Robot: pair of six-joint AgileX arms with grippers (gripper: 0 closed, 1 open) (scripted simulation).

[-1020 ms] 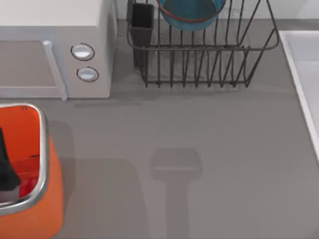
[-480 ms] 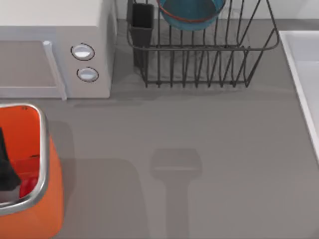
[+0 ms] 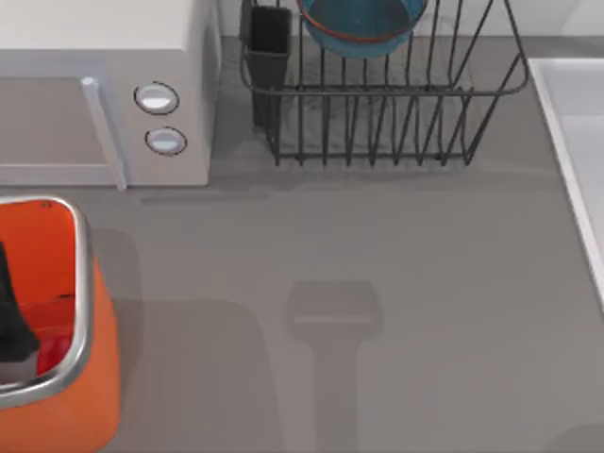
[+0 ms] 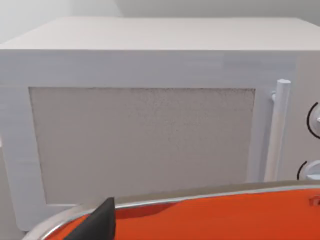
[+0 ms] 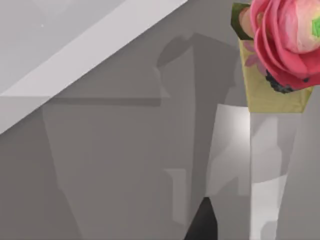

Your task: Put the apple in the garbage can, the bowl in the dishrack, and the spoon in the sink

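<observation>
The blue bowl (image 3: 360,21) rests in the wire dishrack (image 3: 396,104) at the back of the table. Low inside the orange garbage can (image 3: 66,396), at the table's front left, lies the red apple (image 3: 53,353). A dark shape (image 3: 11,316) hangs inside the can at the picture's left edge. In the left wrist view one dark fingertip (image 4: 103,221) of my left gripper sits just above the can's silver rim (image 4: 200,194). The sink (image 3: 578,142) lies along the right side. A dark fingertip (image 5: 202,222) of my right gripper hovers over the table near the sink's white rim (image 5: 95,47). The spoon is out of view.
A white microwave (image 3: 104,94) with two round knobs stands at the back left, right behind the can. A dark utensil cup (image 3: 269,42) sits at the rack's left corner. A pink flower in an olive pot (image 5: 280,55) stands near the right gripper. Bare grey tabletop (image 3: 377,245) spans the middle.
The bowl, apple and can have not moved. A faint shadow has crept into the top view's bottom right corner.
</observation>
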